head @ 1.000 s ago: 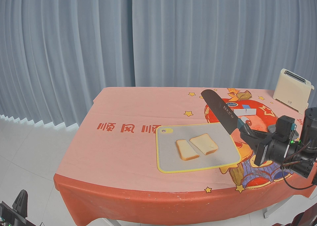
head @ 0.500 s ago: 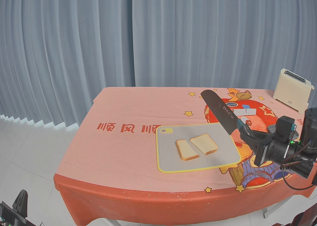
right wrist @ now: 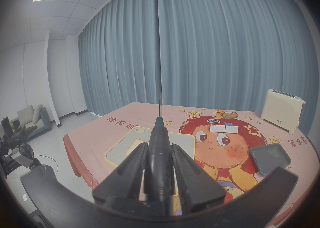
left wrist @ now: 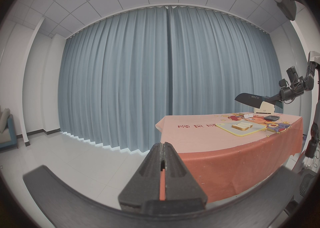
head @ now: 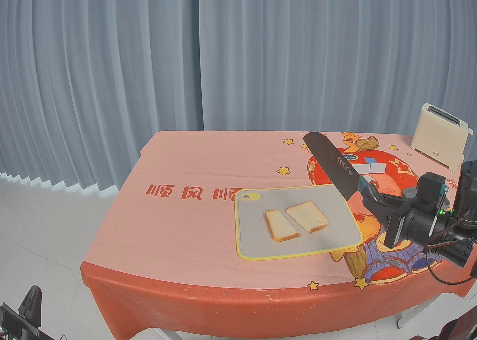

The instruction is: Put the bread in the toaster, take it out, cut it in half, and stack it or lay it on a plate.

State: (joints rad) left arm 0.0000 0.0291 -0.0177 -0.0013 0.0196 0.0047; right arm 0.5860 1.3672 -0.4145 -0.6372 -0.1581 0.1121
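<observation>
I see the bread halves (head: pixel 280 225), square-cut with tan crusts, flat and just apart on the grey, yellow-rimmed cutting board (head: pixel 253 242) on the cloth-covered desk (head: pixel 198 229). Right hand (head: pixel 373 199) pinches the black knife (head: pixel 332 166) by its rounded handle, broad blade in the air. Boxy cream toaster (head: pixel 439 142) at the far right. Left hand (left wrist: pixel 162 172) pressed together, low beside the desk.

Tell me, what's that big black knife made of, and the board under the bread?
The knife: flat, dull black blade, probably coated metal, maybe ceramic; it gives no shine. The board: looks like smooth plastic, plain grey with a moulded yellow rim and hanging hole.
</observation>
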